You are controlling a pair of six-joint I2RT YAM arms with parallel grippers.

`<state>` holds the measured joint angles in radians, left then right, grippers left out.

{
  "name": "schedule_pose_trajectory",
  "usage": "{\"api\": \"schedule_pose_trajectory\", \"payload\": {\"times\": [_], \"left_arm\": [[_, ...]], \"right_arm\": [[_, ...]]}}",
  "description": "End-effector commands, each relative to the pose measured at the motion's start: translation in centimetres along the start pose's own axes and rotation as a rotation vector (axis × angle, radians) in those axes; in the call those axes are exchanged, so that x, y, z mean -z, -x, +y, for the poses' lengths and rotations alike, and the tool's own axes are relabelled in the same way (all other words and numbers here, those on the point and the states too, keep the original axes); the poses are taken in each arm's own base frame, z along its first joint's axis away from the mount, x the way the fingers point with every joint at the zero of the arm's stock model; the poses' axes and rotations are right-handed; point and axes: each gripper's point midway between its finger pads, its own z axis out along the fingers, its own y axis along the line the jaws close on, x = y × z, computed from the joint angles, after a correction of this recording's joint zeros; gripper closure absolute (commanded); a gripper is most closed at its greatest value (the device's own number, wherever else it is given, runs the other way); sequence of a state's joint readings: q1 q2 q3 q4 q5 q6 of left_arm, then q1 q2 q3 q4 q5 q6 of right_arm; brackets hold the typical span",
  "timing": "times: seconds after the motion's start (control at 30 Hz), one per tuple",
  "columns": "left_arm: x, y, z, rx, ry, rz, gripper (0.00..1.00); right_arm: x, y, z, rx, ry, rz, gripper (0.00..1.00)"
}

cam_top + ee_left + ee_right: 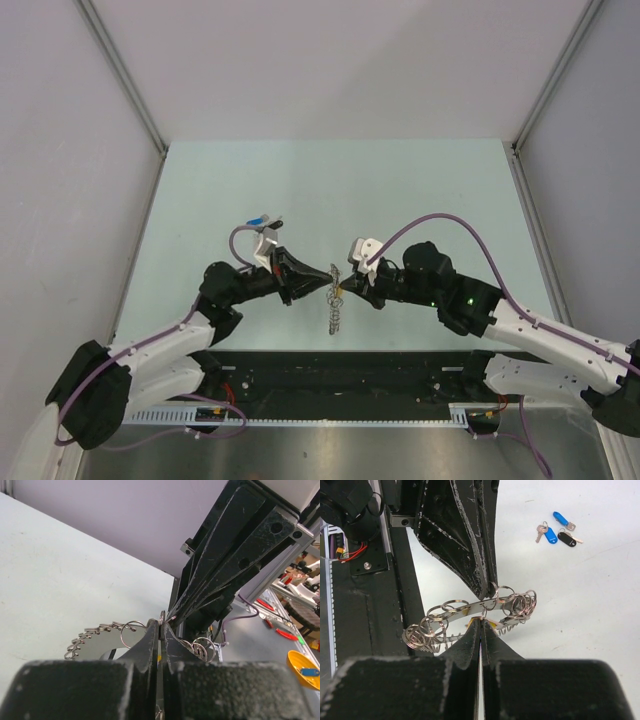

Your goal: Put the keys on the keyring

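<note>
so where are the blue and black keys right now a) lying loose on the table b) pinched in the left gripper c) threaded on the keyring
a: the right wrist view shows the keys lying on the table, clear of the keyring.

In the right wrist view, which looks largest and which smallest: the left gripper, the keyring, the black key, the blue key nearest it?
1. left gripper
2. keyring
3. black key and blue key: alike, so not ranked. Both lie farther from the camera, which makes them look smaller.
</note>
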<state>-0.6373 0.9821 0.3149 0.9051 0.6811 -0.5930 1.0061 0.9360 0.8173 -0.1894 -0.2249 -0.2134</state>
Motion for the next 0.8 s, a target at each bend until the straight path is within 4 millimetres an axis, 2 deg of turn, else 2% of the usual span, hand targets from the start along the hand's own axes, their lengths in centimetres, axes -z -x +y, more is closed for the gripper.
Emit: {"api": "schedule_pose_trajectory", "payload": {"times": [0.0, 0.2, 0.3, 0.37, 0.4, 0.47, 0.5, 0.53, 0.6, 0.63, 0.77], "left_arm": [[-0.1, 2.6, -0.7, -0.035, -0.026, -0.129, 0.9], [0.4, 2.2, -0.7, -0.053, -0.014, -0.138, 0.7], [0.5, 1.7, -0.2, -0.078, 0.012, -0.108, 0.65], [0.5, 2.1, -0.1, -0.14, 0.015, -0.093, 0.62], [0.5, 1.4, 0.2, -0.138, 0.026, -0.053, 0.59], [0.3, 2.1, 0.2, -0.227, 0.026, -0.034, 0.57], [0.5, 1.2, 0.4, -0.223, 0.027, 0.025, 0.54], [0.3, 2.0, 0.5, -0.293, 0.019, 0.034, 0.54], [0.4, 1.3, 0.9, -0.295, 0.023, 0.103, 0.52], [0.3, 2.0, 0.8, -0.335, 0.003, 0.114, 0.51], [0.7, 1.7, 1.2, -0.355, 0.01, 0.166, 0.44]], "right_arm": [[0.2, 1.8, 0.3, 0.009, 0.009, -0.064, 1.0], [0.4, 2.6, 0.1, 0.042, 0.009, -0.075, 1.0], [0.3, 2.8, 0.1, 0.062, 0.014, -0.066, 1.0], [0.3, 2.8, 0.1, 0.07, 0.018, -0.054, 1.0], [0.4, 2.7, 0.1, 0.079, 0.02, -0.05, 1.0], [0.4, 2.7, 0.1, 0.085, 0.025, -0.041, 1.0], [0.4, 2.6, 0.1, 0.093, 0.026, -0.037, 1.0], [0.4, 2.5, 0.1, 0.094, 0.027, -0.029, 1.0], [0.5, 2.5, 0.0, 0.097, 0.025, -0.026, 1.0], [0.5, 2.4, 0.0, 0.1, 0.024, -0.021, 1.0], [0.5, 2.2, -0.4, 0.102, 0.006, -0.004, 1.0]]}}
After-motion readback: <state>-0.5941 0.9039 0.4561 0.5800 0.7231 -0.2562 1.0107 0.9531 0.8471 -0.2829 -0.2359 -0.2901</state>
